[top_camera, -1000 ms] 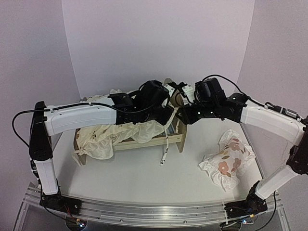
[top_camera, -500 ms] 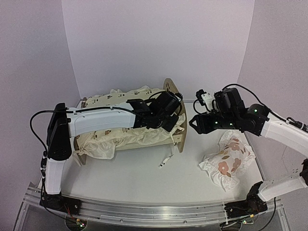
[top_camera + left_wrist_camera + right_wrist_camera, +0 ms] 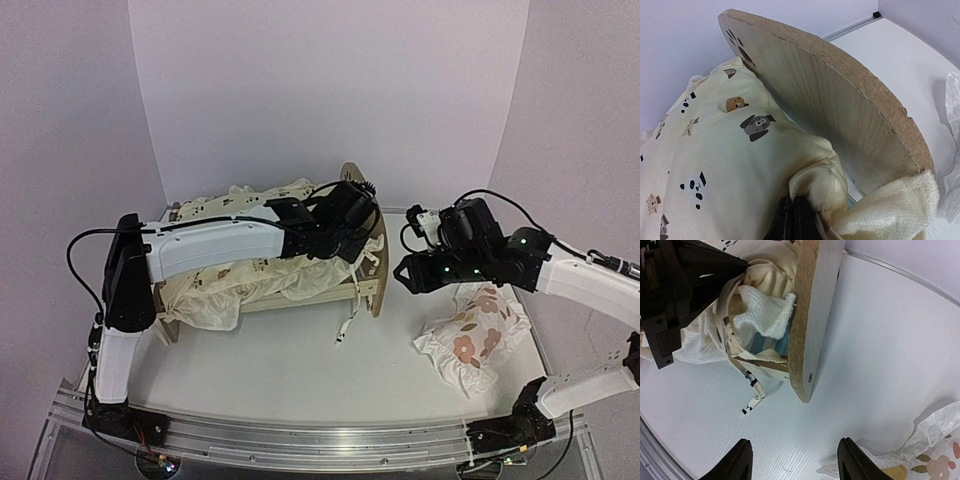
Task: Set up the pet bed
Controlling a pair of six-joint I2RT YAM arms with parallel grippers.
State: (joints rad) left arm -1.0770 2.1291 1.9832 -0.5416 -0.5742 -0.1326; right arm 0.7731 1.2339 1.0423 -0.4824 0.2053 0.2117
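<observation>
The pet bed (image 3: 378,282) stands at mid-table, its rounded wooden headboard (image 3: 830,110) on the right. A cream cushion (image 3: 220,285) printed with small animals lies bunched across it. My left gripper (image 3: 345,225) is at the headboard end, shut on a fold of the cushion (image 3: 730,160), which puckers at the fingertips (image 3: 792,212). A strip of the blue striped base (image 3: 772,342) shows beside the headboard (image 3: 812,315). My right gripper (image 3: 405,272) hovers right of the headboard, open and holding nothing (image 3: 795,460).
A white ruffled pillow (image 3: 470,335) with red-brown flowers lies at the right, close under my right arm, and its corner shows in the right wrist view (image 3: 935,450). A tie string (image 3: 345,325) hangs off the bed's front onto the table (image 3: 752,390).
My right gripper has drawn back from the headboard, right and down toward the pillow. The left gripper stays at the headboard end with the cushion, which now lies further along the bed.
</observation>
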